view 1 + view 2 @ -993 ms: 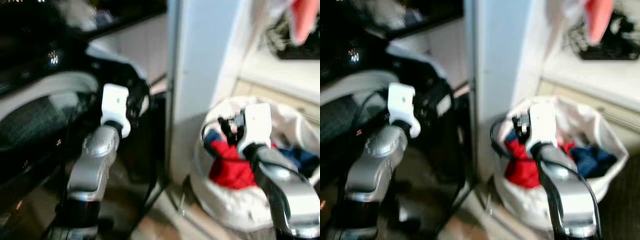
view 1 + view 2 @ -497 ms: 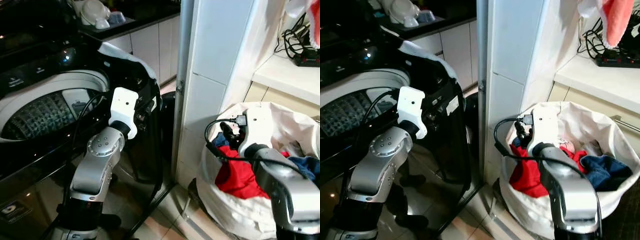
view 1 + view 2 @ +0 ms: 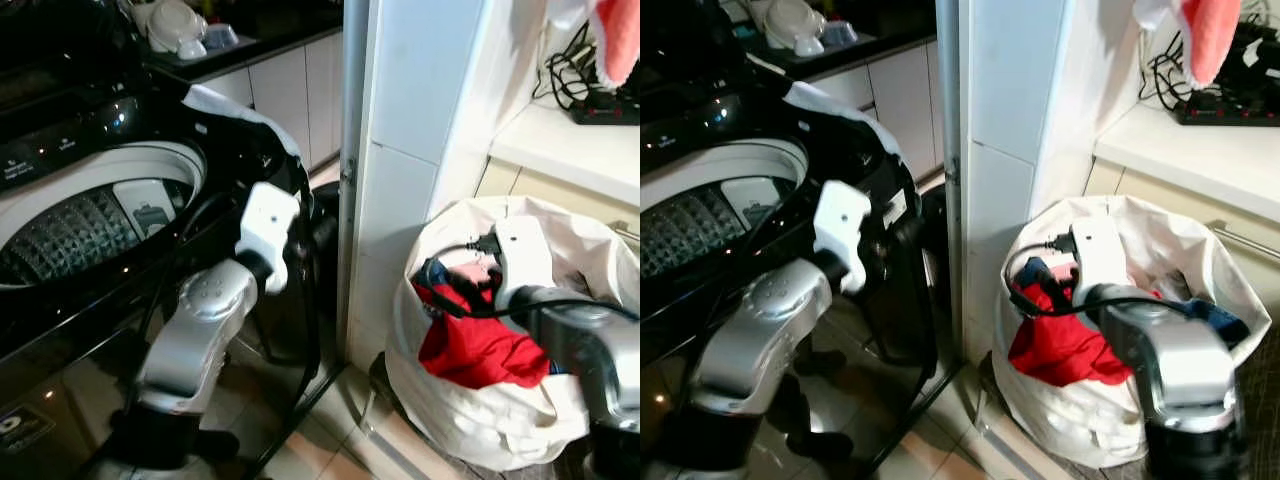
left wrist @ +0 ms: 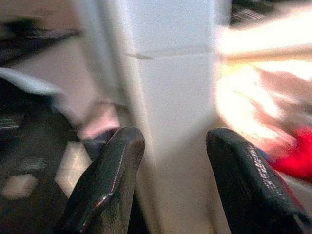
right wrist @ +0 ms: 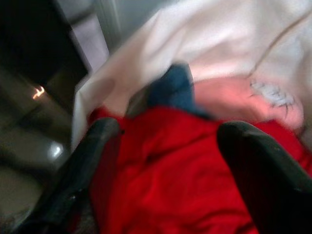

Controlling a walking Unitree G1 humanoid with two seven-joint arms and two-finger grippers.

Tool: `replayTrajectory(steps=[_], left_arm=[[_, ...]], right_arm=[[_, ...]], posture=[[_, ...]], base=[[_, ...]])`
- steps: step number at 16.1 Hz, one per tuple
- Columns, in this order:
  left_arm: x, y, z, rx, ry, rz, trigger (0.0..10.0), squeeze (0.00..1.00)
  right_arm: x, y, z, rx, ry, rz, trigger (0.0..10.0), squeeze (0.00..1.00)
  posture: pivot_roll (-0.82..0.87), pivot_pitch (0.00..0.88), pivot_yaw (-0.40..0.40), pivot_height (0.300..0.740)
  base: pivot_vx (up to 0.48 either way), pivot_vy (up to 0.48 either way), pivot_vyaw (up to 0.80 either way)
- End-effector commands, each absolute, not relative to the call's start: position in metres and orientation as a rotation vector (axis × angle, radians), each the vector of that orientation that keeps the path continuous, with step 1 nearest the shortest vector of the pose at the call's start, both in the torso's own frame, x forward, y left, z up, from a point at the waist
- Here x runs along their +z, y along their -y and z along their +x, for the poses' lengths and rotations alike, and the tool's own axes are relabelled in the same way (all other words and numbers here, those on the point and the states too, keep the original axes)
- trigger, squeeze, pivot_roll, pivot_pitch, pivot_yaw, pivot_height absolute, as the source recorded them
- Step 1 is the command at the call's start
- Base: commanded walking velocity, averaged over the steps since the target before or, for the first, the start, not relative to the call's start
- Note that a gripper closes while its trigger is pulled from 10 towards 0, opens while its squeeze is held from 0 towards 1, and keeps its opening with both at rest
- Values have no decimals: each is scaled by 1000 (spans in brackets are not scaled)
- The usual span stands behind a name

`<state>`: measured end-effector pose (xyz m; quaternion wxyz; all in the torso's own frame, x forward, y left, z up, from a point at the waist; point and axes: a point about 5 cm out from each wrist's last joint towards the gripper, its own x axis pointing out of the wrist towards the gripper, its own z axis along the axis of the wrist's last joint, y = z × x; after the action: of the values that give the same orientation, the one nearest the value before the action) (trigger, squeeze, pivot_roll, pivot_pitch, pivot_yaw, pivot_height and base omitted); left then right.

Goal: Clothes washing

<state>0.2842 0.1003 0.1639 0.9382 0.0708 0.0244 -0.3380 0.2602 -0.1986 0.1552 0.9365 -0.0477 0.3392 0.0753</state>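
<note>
Both head views look forward and down, sharing the black top-loading washing machine, white tiled pillar and white fabric laundry bag. The left wrist view faces that pillar closely; the right wrist view hangs near over the red garment.
</note>
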Motion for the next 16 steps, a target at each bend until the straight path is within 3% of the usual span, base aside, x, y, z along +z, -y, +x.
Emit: replayTrajectory(steps=[1,4,11,12,13,15,16], left_arm=[[162,-96,277,-783,-71,145,10000,0],[165,-93,268,-881,-54,161,10000,0],[168,-88,264,-962,-59,172,10000,0],[168,-87,263,-967,-60,174,10000,0],[169,-87,263,-971,-60,180,10000,0],[170,-89,260,-976,-63,181,10000,0],[170,-90,258,-987,-69,179,10000,0]], right_arm=[[153,198,256,189,-758,-80,10000,1000],[126,221,265,41,-844,-63,10000,1000],[79,242,300,-29,-935,-118,10000,1000],[76,244,303,-34,-943,-125,10000,639],[68,247,306,-48,-992,-155,10000,0],[62,249,306,-31,-1068,-191,10000,0],[63,248,308,-22,-1069,-177,9294,0]], posture=[[-23,0,54,740],[-28,0,58,740],[-14,0,69,740],[-7,0,67,740],[-4,0,65,740],[12,0,52,740],[16,0,50,740]], base=[[0,0,0],[0,0,0],[0,0,0],[0,0,0],[0,0,0],[0,0,0],[0,0,0]])
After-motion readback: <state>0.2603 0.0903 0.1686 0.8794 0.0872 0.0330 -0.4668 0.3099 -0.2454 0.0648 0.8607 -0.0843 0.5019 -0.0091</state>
